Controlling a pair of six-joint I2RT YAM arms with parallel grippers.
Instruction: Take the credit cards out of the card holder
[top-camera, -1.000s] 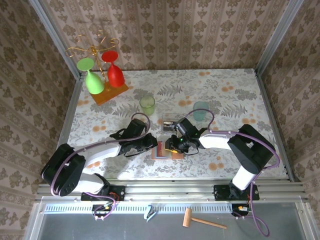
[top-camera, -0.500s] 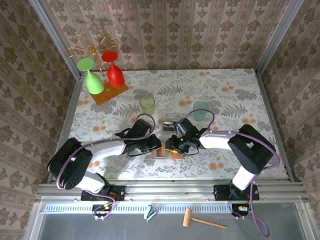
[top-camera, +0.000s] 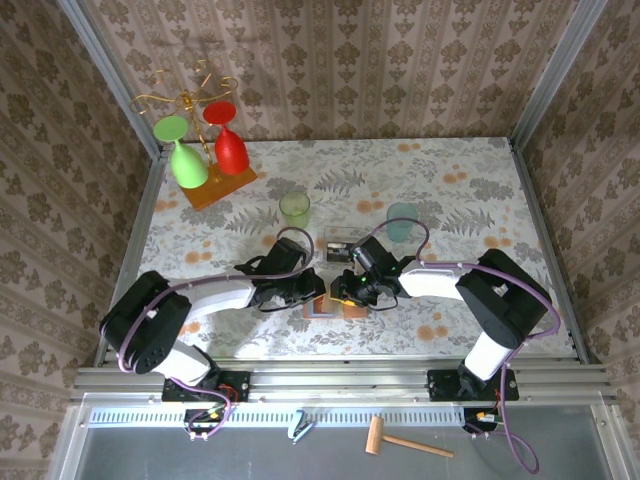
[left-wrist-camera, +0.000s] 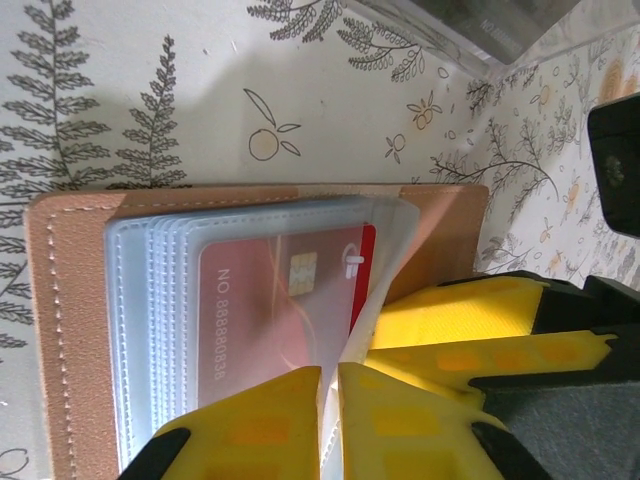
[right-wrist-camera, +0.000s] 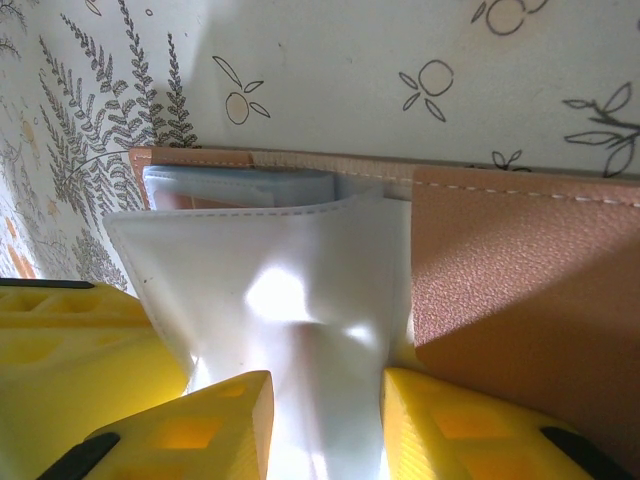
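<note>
The salmon-pink card holder (top-camera: 322, 311) lies open on the table between both grippers. Its leather edge (left-wrist-camera: 68, 330) frames a stack of clear sleeves. The red card (left-wrist-camera: 270, 310) sits in the top sleeve, chip up. My left gripper (left-wrist-camera: 330, 400) (top-camera: 316, 291) is nearly shut beside the card, with a pale sleeve rim in the slit. My right gripper (right-wrist-camera: 325, 425) (top-camera: 347, 291) is part open at a lifted white sleeve flap (right-wrist-camera: 290, 300), beside the wallet's pink cover (right-wrist-camera: 520, 270). Its yellow fingers (left-wrist-camera: 460, 315) touch the wallet's right side. A silvery-grey card (top-camera: 340, 243) lies behind the wallet.
A green cup (top-camera: 294, 210) and a teal cup (top-camera: 402, 221) stand behind the grippers. A rack with a green and a red glass (top-camera: 195, 150) is at the back left. A wooden mallet (top-camera: 400, 440) lies below the table's front rail.
My left arm has moved slightly right, its gripper still at the open wallet. The right gripper has stayed put on the sleeve flap.
</note>
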